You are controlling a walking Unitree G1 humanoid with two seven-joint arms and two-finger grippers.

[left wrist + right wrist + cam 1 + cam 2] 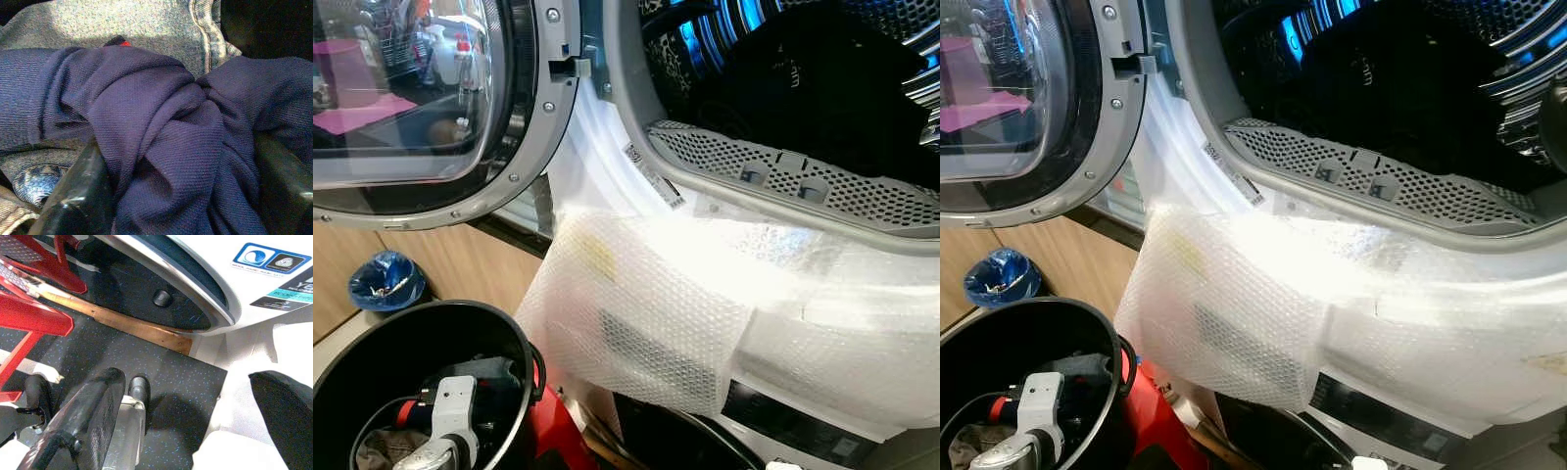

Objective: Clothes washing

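Navy garment point(171, 147) sat bunched between the left gripper point(181, 191) fingers, inside the black basket point(509, 338); right gripper point(195, 416) hung spread. Beyond, the washer drum point(803, 78) stood open. Trailing fabric might snag the basket rim.

A blue bag point(385, 281) sits on the wooden floor point(460, 264), bubble wrap point(646, 313) drapes nearby, and a red frame point(34, 313) stands on dark speckled matting point(181, 391).

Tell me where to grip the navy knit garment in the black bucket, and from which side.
Grip the bunched fold at the middle of the navy knit garment, coming straight down from above. The left gripper already straddles that gathered ridge, a finger on each side, above the denim.
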